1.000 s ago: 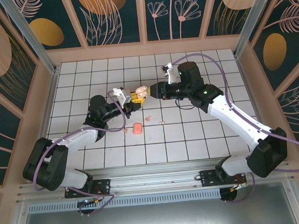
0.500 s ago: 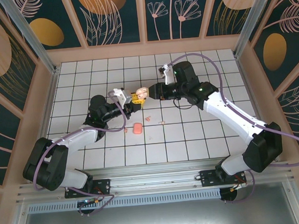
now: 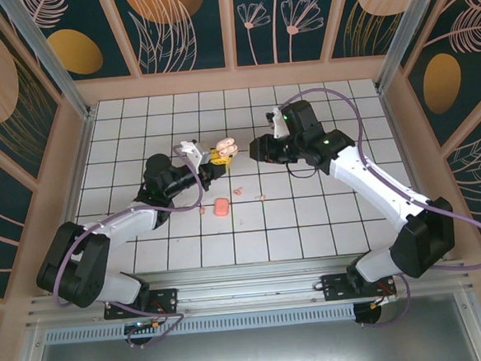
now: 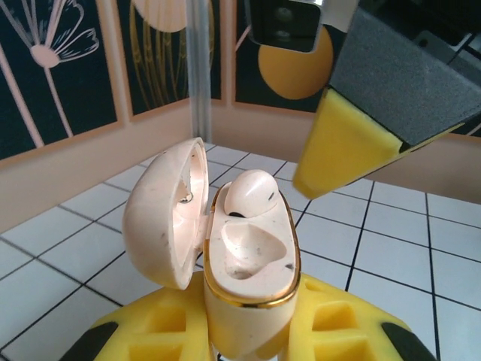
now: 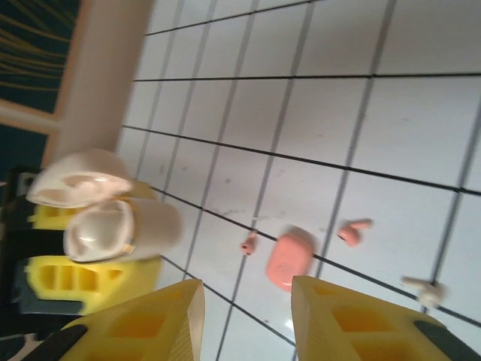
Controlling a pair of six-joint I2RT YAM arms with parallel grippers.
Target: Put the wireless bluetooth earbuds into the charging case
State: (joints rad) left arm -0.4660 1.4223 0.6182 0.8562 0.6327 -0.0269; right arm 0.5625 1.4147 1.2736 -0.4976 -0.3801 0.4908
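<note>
My left gripper [image 3: 214, 157] is shut on a cream charging case [image 4: 252, 278] with a gold rim, held upright above the tiles. Its lid [image 4: 161, 218] hangs open to the left. One cream earbud [image 4: 250, 192] sits in the far slot and the near slot is bare. My right gripper [image 3: 255, 149] hovers just right of the case [image 3: 226, 150], open with nothing between its yellow fingers [image 5: 334, 316]. On the tiles below lie two small pink earbuds [image 5: 249, 243] [image 5: 353, 230] and a pale one [image 5: 425, 289].
A salmon-pink rounded box [image 3: 222, 206] lies on the white tiled floor [image 3: 325, 216] between the two pink earbuds. Wooden walls with patterned panels ring the floor. Open tiles stretch to the right and back.
My right gripper has drawn back to the right, away from the open case. The left gripper and the case have stayed in place.
</note>
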